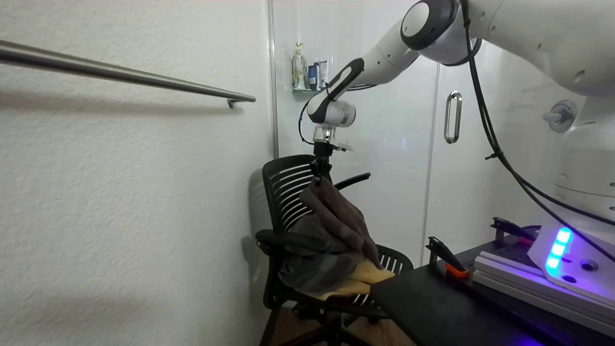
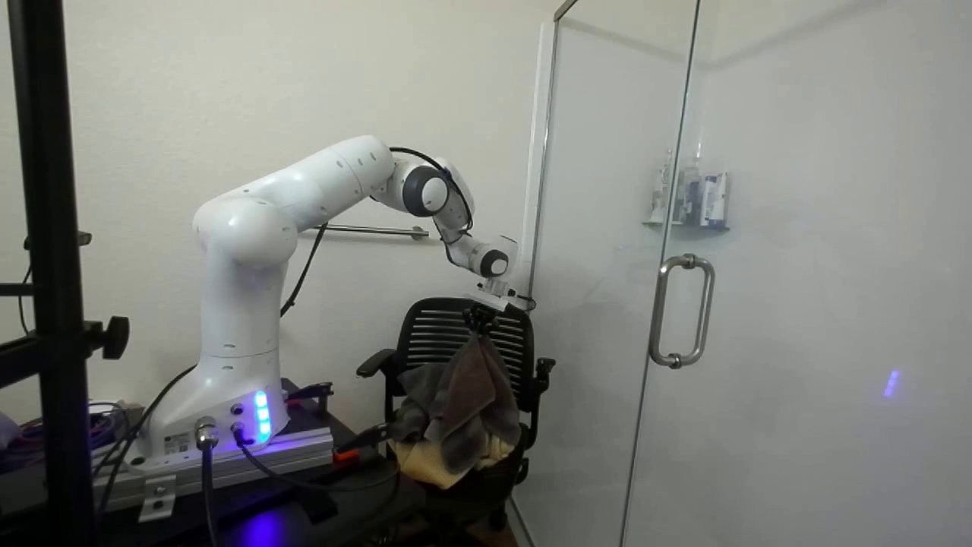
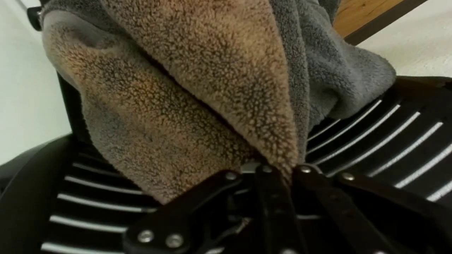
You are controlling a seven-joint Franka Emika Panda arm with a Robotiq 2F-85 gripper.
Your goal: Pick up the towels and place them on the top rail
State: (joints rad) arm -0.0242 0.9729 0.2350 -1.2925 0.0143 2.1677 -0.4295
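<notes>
Pinching one gray towel: one claw; one yellow towel below on one chair; one wall rail.

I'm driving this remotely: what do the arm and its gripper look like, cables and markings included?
The arm is white, rounded and tubular, with dark rings around pale joint caps. Black cables run alongside it, zip-tied together. Its base carries a glowing bluish light strip and a small label, unreadable here. The gripper is black, with slim jointed linkages and silvery screws.
</notes>
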